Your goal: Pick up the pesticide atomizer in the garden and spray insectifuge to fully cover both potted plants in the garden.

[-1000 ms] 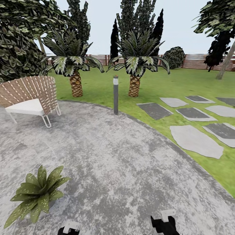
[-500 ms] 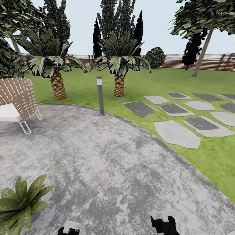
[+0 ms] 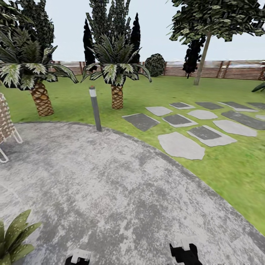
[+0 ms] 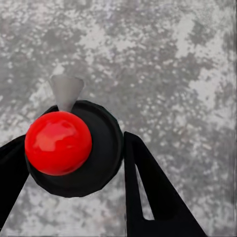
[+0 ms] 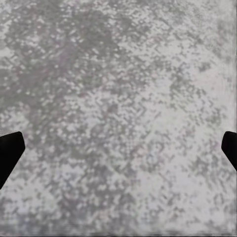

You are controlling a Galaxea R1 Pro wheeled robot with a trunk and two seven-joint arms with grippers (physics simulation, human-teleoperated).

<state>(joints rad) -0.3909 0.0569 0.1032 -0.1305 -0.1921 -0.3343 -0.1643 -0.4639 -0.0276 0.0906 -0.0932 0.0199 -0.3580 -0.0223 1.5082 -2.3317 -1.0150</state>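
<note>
Between the black fingers of my left gripper (image 4: 74,148) sits a dark round body with a red dome and a small grey cone. It looks like the pesticide atomizer (image 4: 106,148) seen end on, and the gripper is shut on it. My right gripper (image 5: 118,148) is open over bare stone, its fingertips far apart. Both grippers, left (image 3: 78,257) and right (image 3: 184,254), hang low at the near edge of the head view. One potted plant (image 3: 13,239) with broad light-green speckled leaves stands on the patio (image 3: 121,191), left of the left gripper and cut by the frame edge.
A wicker chair (image 3: 5,125) is at the far left. A grey bollard lamp (image 3: 95,108) stands at the patio's rim, with two palms (image 3: 116,81) behind it. Stepping stones (image 3: 180,145) cross the lawn to the right. A slat fence (image 3: 228,70) closes the back.
The camera has turned to the right, so the whole picture has slid left. The plant and chair now sit at the left edge. Both grippers hold the same place in the picture.
</note>
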